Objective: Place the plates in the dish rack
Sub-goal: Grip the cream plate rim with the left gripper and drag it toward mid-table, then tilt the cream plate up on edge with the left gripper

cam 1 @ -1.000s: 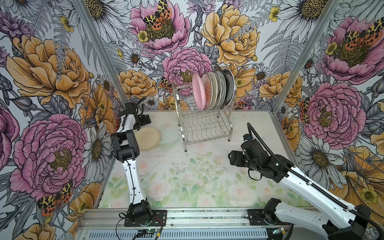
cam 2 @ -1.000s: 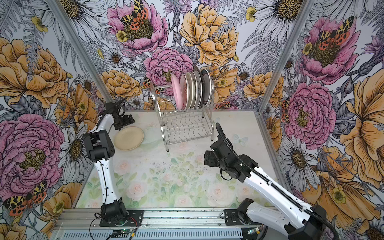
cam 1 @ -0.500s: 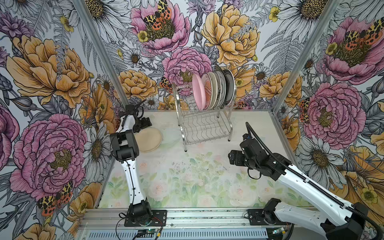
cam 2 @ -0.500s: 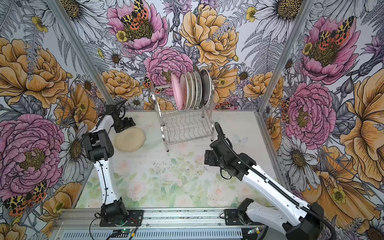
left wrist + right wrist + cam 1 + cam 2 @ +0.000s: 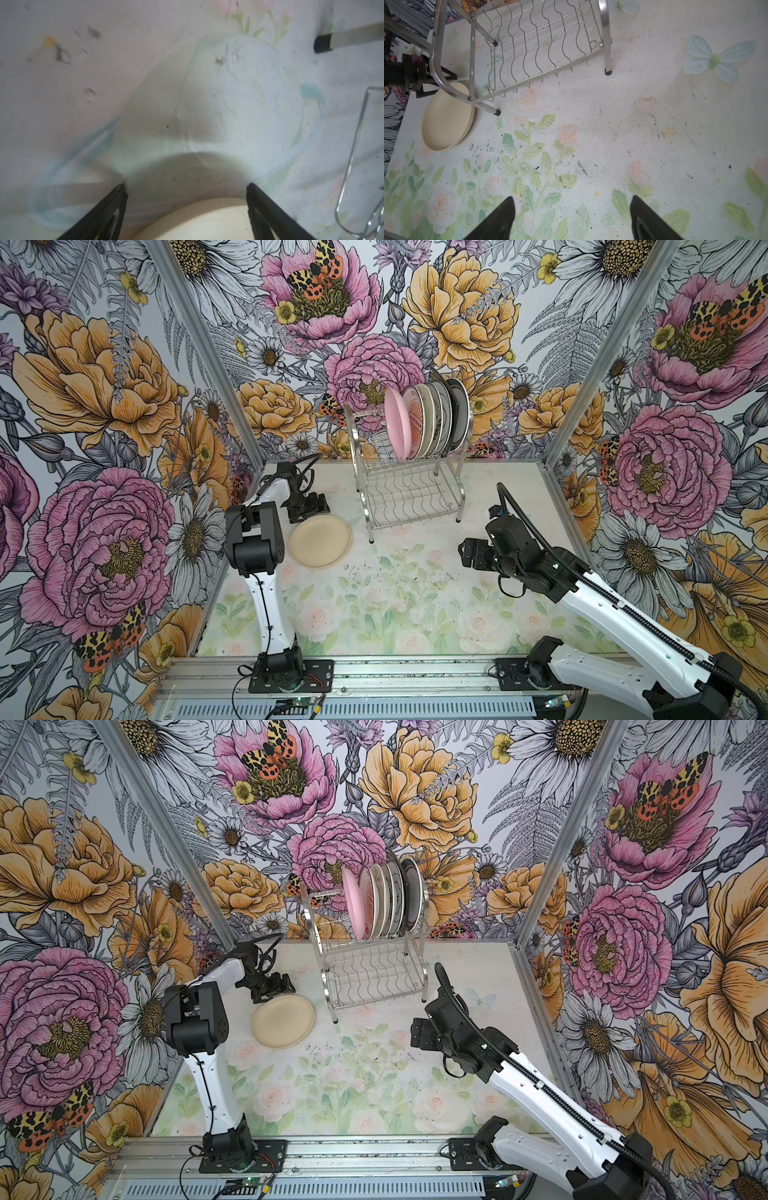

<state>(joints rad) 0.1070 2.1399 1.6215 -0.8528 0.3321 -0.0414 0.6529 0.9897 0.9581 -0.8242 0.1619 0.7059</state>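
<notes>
A plain cream plate (image 5: pixel 320 541) (image 5: pixel 283 1021) lies flat on the table, left of the dish rack (image 5: pixel 409 493) (image 5: pixel 374 971). Several plates stand in the rack's upper tier, the pink one (image 5: pixel 397 423) foremost on the left. My left gripper (image 5: pixel 309 506) (image 5: pixel 272 988) is open, low at the cream plate's far rim. In the left wrist view the cream plate (image 5: pixel 197 220) shows between the spread jaws of that gripper (image 5: pixel 186 187), being pushed by it. My right gripper (image 5: pixel 467 553) (image 5: pixel 572 200) hovers open over bare table, right of the rack's front, holding nothing.
The rack's lower tier (image 5: pixel 537 47) holds nothing. One front leg of the rack (image 5: pixel 497 112) stands next to the cream plate (image 5: pixel 446 116). Flowered walls close in the table on three sides, and the left wall is near the left arm.
My left gripper has come down and to the right, pushing the cream plate along. The right arm has hardly moved.
</notes>
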